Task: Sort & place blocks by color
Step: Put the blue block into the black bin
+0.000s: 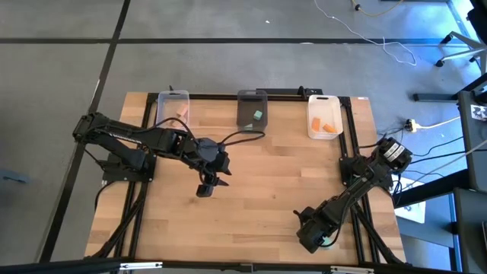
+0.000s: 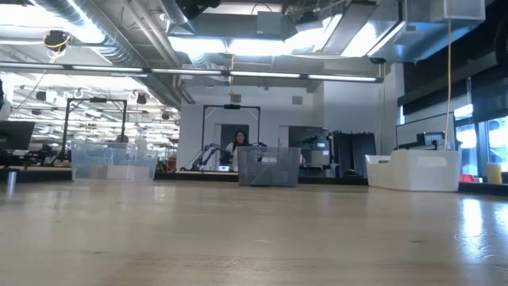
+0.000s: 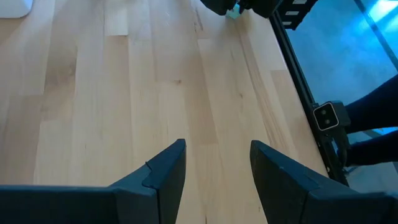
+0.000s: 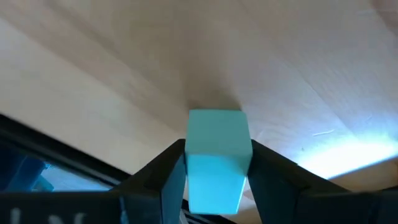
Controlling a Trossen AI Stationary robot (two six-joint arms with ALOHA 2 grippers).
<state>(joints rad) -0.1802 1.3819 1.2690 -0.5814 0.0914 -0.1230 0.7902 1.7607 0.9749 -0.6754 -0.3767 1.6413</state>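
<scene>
While left end effector (image 3: 214, 171) gapes empty, right end effector (image 4: 214, 168) grips teal block (image 4: 216, 158).

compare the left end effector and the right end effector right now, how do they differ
The left end effector is open and holds nothing, with bare table showing between its fingers; the right end effector is shut on a teal block. In the high view the left one is over the table's middle-left area, while the right one sits near the front right edge. Both are dark and two-fingered.
</scene>
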